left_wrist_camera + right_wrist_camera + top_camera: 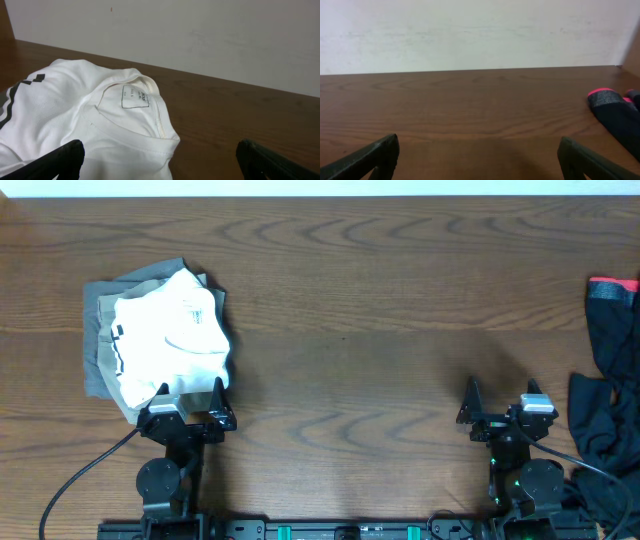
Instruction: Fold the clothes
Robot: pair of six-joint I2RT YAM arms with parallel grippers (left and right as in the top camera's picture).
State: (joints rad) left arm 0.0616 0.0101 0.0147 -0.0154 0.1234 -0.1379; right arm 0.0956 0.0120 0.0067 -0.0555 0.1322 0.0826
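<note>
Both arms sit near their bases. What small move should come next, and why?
Probably swing the right tool toward the dark garment heaped at the right edge of the table: it looks unfolded, that tool is open and empty, and the white shirt at left already lies stacked on a grey garment.

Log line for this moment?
left hand: open, at white shirt edge | right hand: open, empty | white shirt: on grey garment | dark clothes: heaped, right edge

**A:** What is laid on the table (380,290)?

**B:** A folded stack (160,340): a shirt (175,330) laid on a lower garment (96,355).

**A:** And around the stack?

**B:** The left gripper (191,386) is placed just before it, the right gripper (500,385) well to its right, and a loose heap (610,400) farther right.
</note>
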